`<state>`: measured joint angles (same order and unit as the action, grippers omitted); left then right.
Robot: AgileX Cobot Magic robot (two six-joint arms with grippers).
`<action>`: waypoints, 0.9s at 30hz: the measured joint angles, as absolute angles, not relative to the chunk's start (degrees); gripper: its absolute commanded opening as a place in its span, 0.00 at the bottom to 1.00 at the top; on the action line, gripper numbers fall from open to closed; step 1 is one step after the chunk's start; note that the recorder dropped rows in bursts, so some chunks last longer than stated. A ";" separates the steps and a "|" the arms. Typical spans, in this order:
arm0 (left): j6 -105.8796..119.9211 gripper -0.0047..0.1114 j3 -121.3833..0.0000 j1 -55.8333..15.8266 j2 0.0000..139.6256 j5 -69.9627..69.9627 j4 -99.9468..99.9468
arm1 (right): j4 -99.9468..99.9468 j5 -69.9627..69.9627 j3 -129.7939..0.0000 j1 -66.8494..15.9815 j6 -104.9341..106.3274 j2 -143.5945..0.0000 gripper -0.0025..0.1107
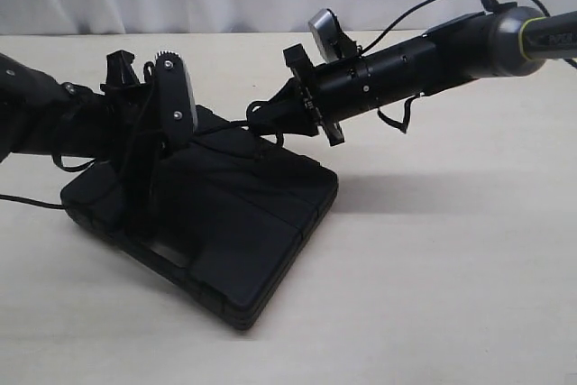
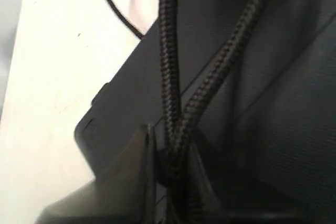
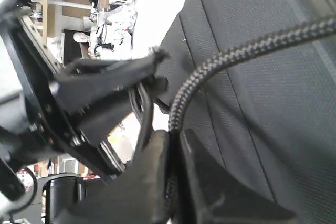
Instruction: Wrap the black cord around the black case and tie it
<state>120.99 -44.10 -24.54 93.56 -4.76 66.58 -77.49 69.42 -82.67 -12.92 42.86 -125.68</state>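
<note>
Pinching black cord (image 2: 168,66), left claw (image 2: 171,157), right claw (image 3: 172,153) (ends hidden)

Black case (image 1: 236,233) on pale tabletop (image 1: 451,277)

Left arm (image 1: 45,114) lies low, near level behind its claw. Left gripper (image 2: 170,148) nipped on black cord (image 2: 169,77). Right arm (image 1: 424,56) slopes down to its claw. Right gripper (image 3: 172,137) clamped likewise, seemingly just beside the left claw.
</note>
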 measured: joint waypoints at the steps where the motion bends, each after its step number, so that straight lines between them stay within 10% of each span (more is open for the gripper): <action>1: 120.99 0.04 -44.10 -24.56 93.56 -2.93 68.14 | -77.38 69.42 -82.67 -12.92 43.00 -125.68 0.06; 9: 120.99 0.04 -44.10 -24.56 97.88 0.00 69.50 | -76.25 69.42 -82.67 -12.92 44.90 -125.68 0.06; 18: 120.42 0.04 -45.89 -24.56 98.31 3.09 69.35 | -72.99 69.44 -82.67 -13.94 46.82 -125.68 0.47; 27: 120.31 0.04 -46.52 -24.56 98.81 -2.39 69.35 | -69.84 69.55 -82.67 -14.09 46.92 -123.40 0.49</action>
